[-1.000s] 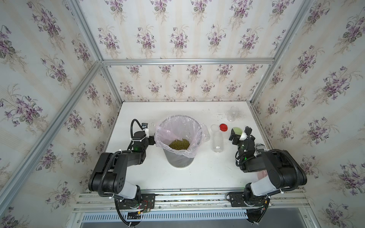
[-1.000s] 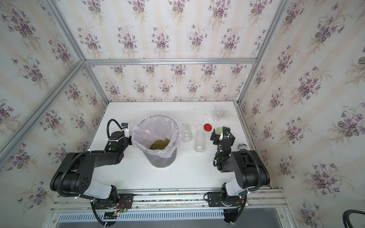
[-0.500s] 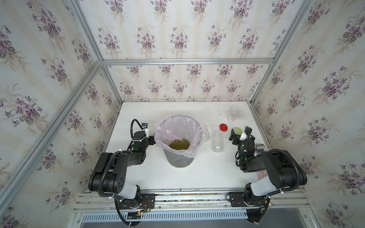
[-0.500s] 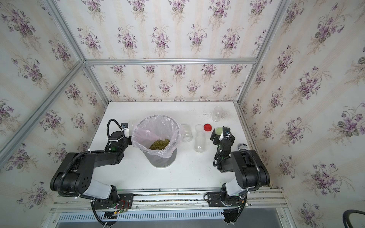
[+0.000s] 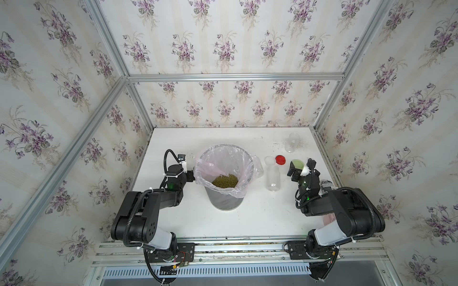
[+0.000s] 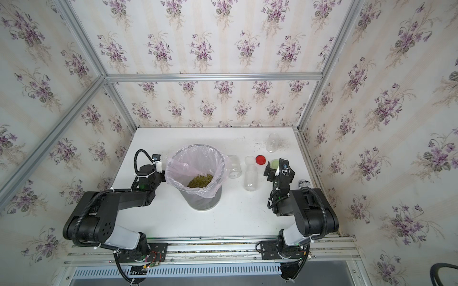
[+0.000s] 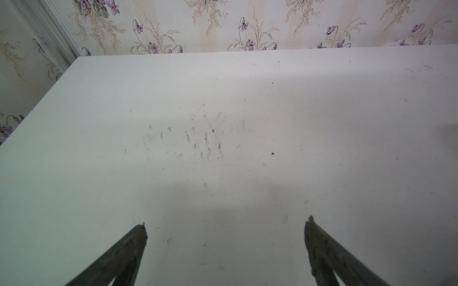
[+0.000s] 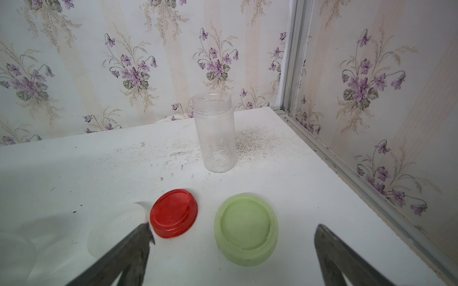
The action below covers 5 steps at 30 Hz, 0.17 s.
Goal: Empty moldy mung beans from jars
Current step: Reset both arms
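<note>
Flowered wallpaper lines the walls around a white table [image 5: 173, 218], scuffed and speckled in places. Mid-table stands a grey bin [image 5: 224, 200] [image 6: 203, 200] with a pinkish liner, and the mung beans [image 5: 225, 181] [image 6: 201, 180] lie in a heap at its bottom.

To the bin's right are three clear jars, all without lids and looking empty. One [image 5: 259, 169] [image 6: 234, 169] sits just beside the bin, partly behind the liner. A second [image 5: 272, 177] [image 6: 250, 177] is further right; whether it stands or lies I cannot tell. The third [image 5: 292, 142] [image 8: 215, 131] stands upright near the far right corner, with pale gritty dust [image 8: 250, 141] on the table beside it.

Three lids lie in a row between the second and third jars: a white lid [image 5: 269, 160] [image 8: 116, 230], a red lid [image 5: 280, 160] [image 8: 174, 213] and a green lid [image 5: 297, 164] [image 8: 246, 229], the green one with its hollow side up.

The left gripper [image 7: 226, 226] has its fingers spread wide over bare table, holding nothing, close against the bin's left side in both top views. The right gripper [image 8: 234, 227] is also spread wide and empty, just in front of the green lid. A printed can [image 5: 327, 186] stands by the right arm.

Compared with a second ago, nothing has shifted: arms, jars, lids and beans are all where they were.
</note>
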Available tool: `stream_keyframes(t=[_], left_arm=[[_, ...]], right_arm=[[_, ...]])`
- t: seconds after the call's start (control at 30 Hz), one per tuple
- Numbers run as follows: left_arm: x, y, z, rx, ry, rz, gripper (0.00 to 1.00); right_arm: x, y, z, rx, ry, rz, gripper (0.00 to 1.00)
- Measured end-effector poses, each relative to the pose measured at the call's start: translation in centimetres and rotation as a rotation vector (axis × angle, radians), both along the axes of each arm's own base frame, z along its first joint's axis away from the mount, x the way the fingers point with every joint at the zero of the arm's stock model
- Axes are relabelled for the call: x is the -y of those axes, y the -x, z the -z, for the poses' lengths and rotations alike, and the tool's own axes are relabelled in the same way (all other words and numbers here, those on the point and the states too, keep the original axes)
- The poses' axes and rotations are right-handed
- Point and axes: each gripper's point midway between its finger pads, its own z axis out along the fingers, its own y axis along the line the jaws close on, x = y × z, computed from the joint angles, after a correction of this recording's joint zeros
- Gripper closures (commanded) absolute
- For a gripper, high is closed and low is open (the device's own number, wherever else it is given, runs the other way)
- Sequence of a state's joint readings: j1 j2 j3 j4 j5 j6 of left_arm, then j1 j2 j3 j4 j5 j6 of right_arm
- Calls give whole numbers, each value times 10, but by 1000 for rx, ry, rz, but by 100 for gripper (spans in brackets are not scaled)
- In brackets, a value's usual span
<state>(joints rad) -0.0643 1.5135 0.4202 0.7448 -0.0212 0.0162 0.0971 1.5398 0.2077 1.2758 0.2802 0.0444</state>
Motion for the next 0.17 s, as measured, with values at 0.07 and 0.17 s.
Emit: stream_keyframes(t=[0.07, 0.17], left_arm=[[0, 0, 0, 0, 0, 0, 0], [0, 0, 0, 0, 0, 0, 0]], right_arm=[[0, -1, 0, 0, 0, 0, 0], [2, -2, -1, 2, -2, 0, 0]])
